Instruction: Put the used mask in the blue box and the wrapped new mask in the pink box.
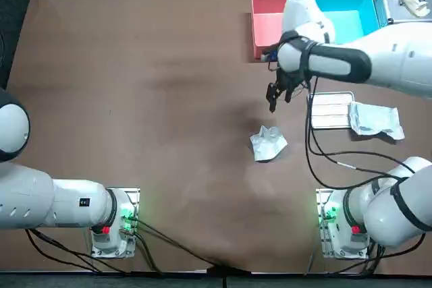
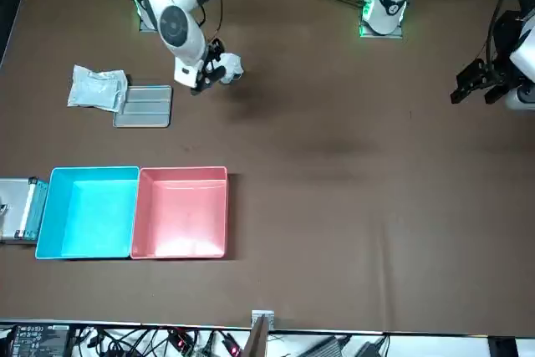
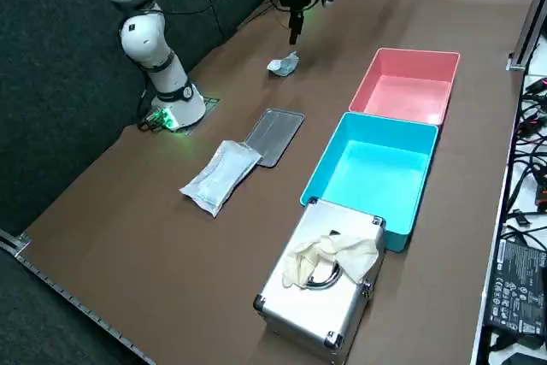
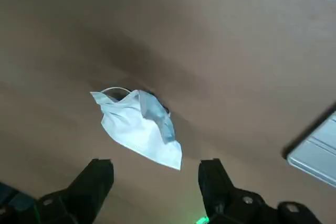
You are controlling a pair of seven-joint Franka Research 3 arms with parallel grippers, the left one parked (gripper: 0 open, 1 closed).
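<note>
Brown counter (image 1: 135,99) fills every view. Tangled cables (image 2: 175,342) on a white strip past its far edge; dark textured surface (image 3: 51,126) off the opposite edge.

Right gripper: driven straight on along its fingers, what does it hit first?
Probably the crumpled white used mask, lying between the fingers of the open right gripper in the wrist view. Depth is unclear; it might touch the brown table beside it.

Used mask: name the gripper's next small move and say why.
Probably lower the open right gripper onto the used mask: it lies crumpled on the table just ahead of the spread fingers, untouched, and the blue box stands empty.
</note>
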